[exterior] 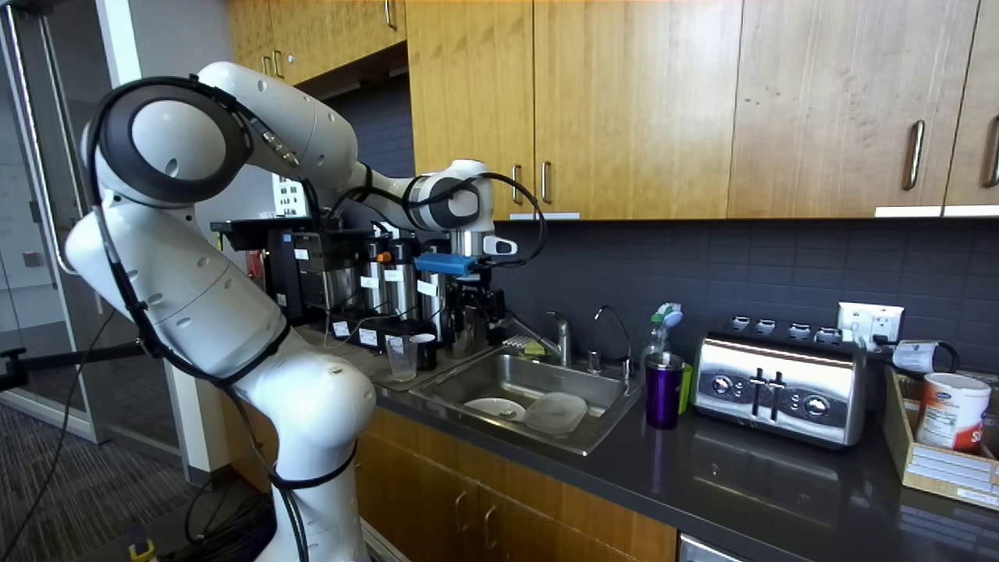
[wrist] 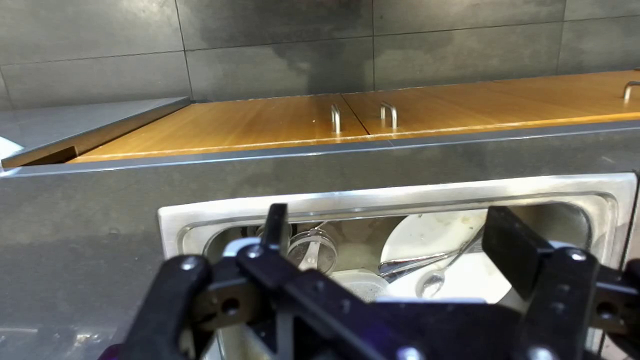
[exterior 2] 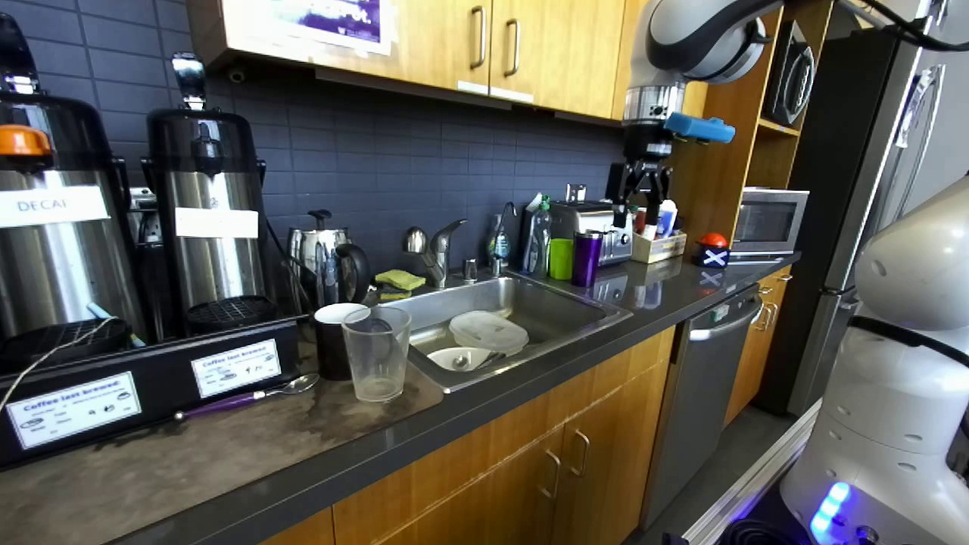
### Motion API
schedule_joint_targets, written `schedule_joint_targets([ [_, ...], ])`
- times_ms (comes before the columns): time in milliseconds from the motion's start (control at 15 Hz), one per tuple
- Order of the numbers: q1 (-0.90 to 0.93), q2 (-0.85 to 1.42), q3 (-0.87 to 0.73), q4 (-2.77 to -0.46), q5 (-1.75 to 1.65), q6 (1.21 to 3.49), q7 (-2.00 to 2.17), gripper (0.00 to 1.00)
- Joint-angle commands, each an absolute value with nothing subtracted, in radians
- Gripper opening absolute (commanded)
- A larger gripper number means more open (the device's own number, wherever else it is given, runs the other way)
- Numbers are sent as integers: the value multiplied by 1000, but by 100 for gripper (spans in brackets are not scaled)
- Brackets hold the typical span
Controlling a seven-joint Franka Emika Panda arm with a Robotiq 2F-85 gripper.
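Note:
My gripper point(wrist: 391, 225) is open, with nothing between its two black fingers. In the wrist view it is over the steel sink point(wrist: 400, 196). In the sink are a white plate point(wrist: 432, 232), a spoon point(wrist: 431, 284) with other cutlery, and a clear round cup point(wrist: 314, 252). The gripper's own body hides part of the sink. In both exterior views the gripper point(exterior: 478, 312) point(exterior 2: 637, 219) hangs pointing down, above counter height and touching nothing visible. A translucent container point(exterior: 556, 412) point(exterior 2: 488, 333) and a white dish point(exterior: 493, 407) lie in the sink.
Beside the sink stand a purple tumbler point(exterior: 663, 394), a toaster point(exterior: 780, 390) and a faucet point(exterior 2: 439, 253). On the opposite side are a clear plastic cup point(exterior 2: 377, 356), a dark mug point(exterior 2: 331, 344), a kettle point(exterior 2: 314, 261) and coffee dispensers point(exterior 2: 216, 250). Wooden cabinets point(exterior: 636, 109) hang above.

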State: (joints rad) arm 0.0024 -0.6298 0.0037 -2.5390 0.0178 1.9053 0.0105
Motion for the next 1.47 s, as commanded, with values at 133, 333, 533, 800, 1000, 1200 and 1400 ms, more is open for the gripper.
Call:
schedule_joint_targets([
  [133, 2, -629, 4, -2537, 18, 1903, 10, 100],
  [333, 2, -629, 4, -2537, 18, 1903, 10, 100],
  [533, 2, -629, 4, -2537, 18, 1903, 10, 100],
  [800, 4, -620, 8, -2534, 19, 1903, 15, 100],
  [1000, 8, -601, 20, -2536, 17, 1906, 23, 100],
  [1200, 12, -573, 26, -2529, 13, 1912, 21, 100],
  [1400, 12, -546, 27, -2519, 10, 1921, 13, 100],
])
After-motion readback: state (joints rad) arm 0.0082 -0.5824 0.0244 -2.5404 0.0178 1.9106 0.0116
